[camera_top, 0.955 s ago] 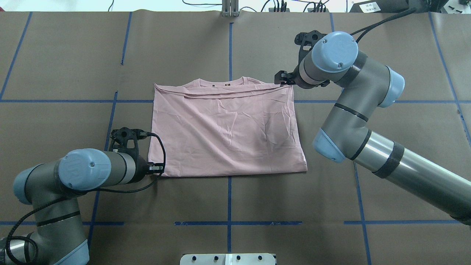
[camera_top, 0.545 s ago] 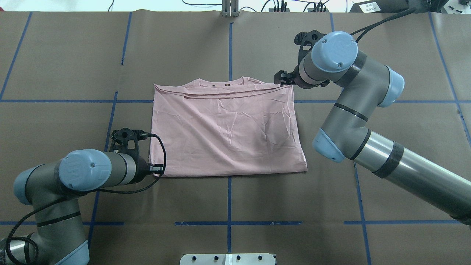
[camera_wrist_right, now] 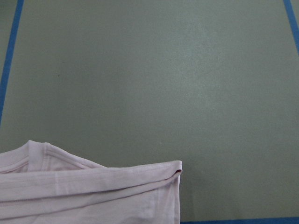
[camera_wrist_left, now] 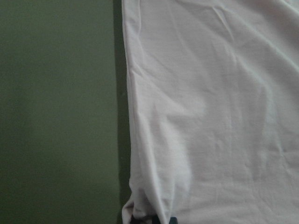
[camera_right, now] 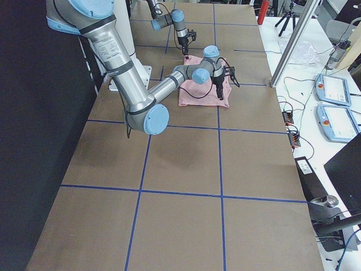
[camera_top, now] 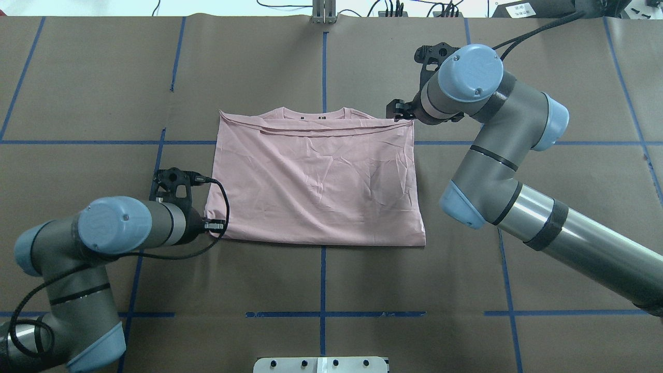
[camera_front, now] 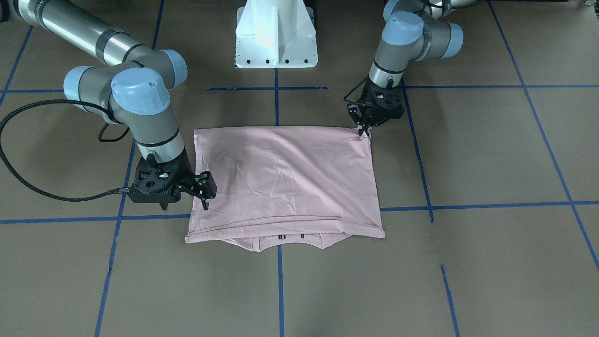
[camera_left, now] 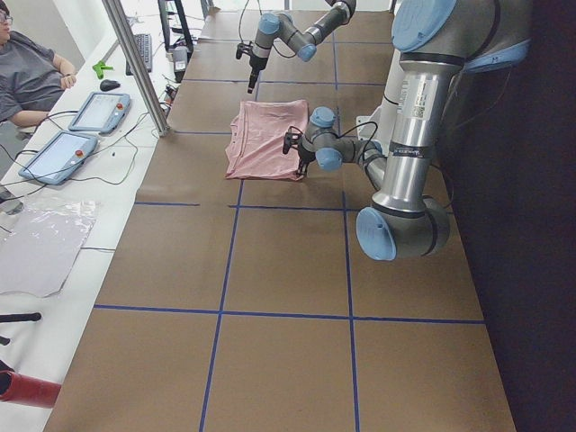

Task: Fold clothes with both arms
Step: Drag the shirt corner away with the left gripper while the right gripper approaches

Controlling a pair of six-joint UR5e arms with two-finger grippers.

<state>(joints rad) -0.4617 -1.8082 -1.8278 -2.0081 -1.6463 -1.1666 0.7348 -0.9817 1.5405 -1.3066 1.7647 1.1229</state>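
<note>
The pale pink T-shirt (camera_top: 321, 181) lies folded in half on the brown table, plain back up, collar at the far edge (camera_front: 281, 187). My left gripper (camera_front: 363, 132) is shut on the shirt's near-left corner. In the overhead view it (camera_top: 210, 228) is mostly hidden under its wrist. The left wrist view shows the cloth (camera_wrist_left: 210, 116) bunched at the bottom edge. My right gripper (camera_front: 205, 194) hovers open just beside the far-right corner (camera_top: 399, 111), holding nothing. That corner (camera_wrist_right: 93, 186) lies flat in the right wrist view.
The table (camera_top: 103, 77) is covered in brown paper with a grid of blue tape lines. The white pedestal base (camera_front: 276, 32) stands at the robot's side. An operator (camera_left: 27, 72) sits at a side bench with tablets.
My left gripper has moved forward, away from the robot, carrying the near-left corner. The shirt's near edge and far-left corner have shifted slightly toward the far side. The right arm has not moved.
</note>
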